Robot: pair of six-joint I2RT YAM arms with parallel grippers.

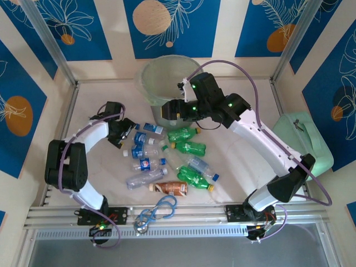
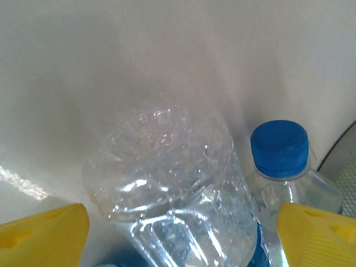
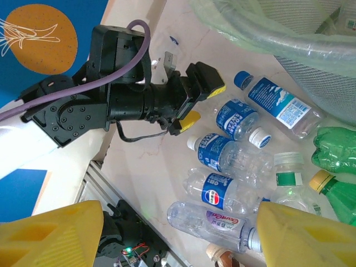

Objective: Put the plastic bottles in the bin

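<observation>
The clear bottle (image 2: 172,183) is thin, glossy, crinkled plastic. At its two o'clock, a blue cap (image 2: 279,147) is smooth plastic with a ribbed side. The green bottles (image 1: 188,147) shine too. The bin (image 1: 146,78) is grey mesh lined with translucent plastic. The tabletop (image 1: 94,105) looks pale and smooth. The left gripper (image 2: 182,211) has matt yellow plastic fingers (image 2: 44,236).
</observation>
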